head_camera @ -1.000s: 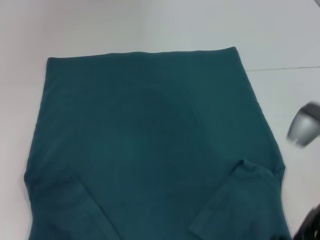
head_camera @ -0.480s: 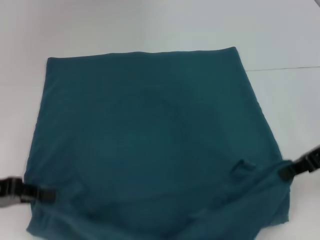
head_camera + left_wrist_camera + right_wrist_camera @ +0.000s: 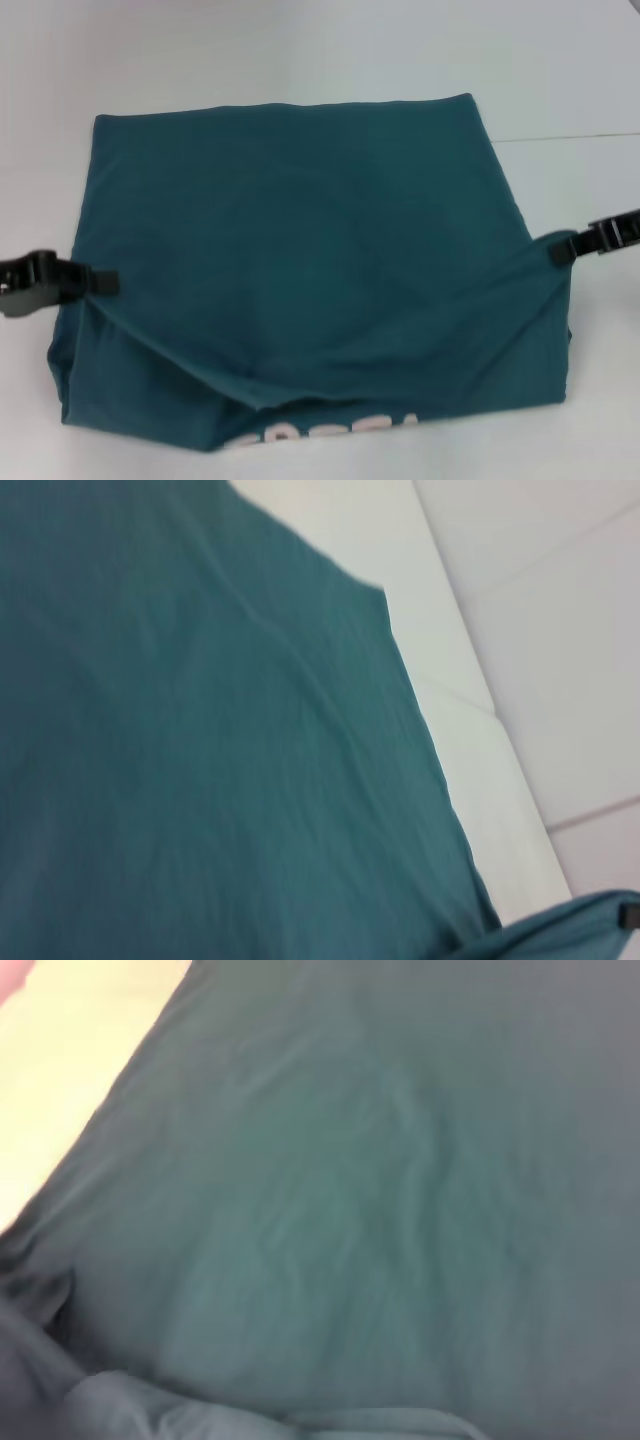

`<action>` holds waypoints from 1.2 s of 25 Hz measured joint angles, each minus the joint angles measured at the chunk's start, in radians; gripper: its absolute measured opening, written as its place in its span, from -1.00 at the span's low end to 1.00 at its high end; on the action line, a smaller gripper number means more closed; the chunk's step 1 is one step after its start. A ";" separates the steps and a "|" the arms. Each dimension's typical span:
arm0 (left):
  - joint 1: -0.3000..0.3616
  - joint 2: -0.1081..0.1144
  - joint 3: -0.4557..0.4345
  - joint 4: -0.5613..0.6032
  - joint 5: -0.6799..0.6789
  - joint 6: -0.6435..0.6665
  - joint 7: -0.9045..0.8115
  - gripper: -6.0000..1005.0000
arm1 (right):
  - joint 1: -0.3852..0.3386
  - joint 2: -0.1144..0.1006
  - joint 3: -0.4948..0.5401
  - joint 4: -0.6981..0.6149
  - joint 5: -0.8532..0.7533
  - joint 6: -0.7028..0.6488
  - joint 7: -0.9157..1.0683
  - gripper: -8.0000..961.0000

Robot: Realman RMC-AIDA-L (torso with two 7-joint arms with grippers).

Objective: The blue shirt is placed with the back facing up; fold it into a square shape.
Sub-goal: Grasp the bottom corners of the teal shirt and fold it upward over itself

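Both grippers have carried the near edge of the blue shirt (image 3: 300, 250) farther away; left gripper (image 3: 100, 282) and right gripper (image 3: 562, 250) are clamped on cloth. Next: lay it at the far hem.

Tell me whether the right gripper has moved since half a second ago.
Yes. The right gripper, shut on the blue shirt, has moved away from the robot, toward the shirt's far edge, which has stayed put, carrying the near edge up and over.

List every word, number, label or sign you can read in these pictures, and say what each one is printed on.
White lettering on the lifted, turned-over near part of the blue shirt: only the tops of the letters show at the shirt's near fold, too cut off and blurred to read.
No other words, numbers, labels or signs are visible in any view.
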 joint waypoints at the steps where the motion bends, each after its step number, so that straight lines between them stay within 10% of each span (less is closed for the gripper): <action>1: -0.001 0.000 0.000 0.000 -0.011 -0.017 0.002 -0.78 | 0.001 0.001 0.006 0.000 0.001 0.016 0.004 -0.91; 30: -0.071 0.004 0.014 -0.156 -0.142 -0.369 0.173 -0.75 | 0.012 0.028 0.072 0.135 0.120 0.442 -0.011 -0.91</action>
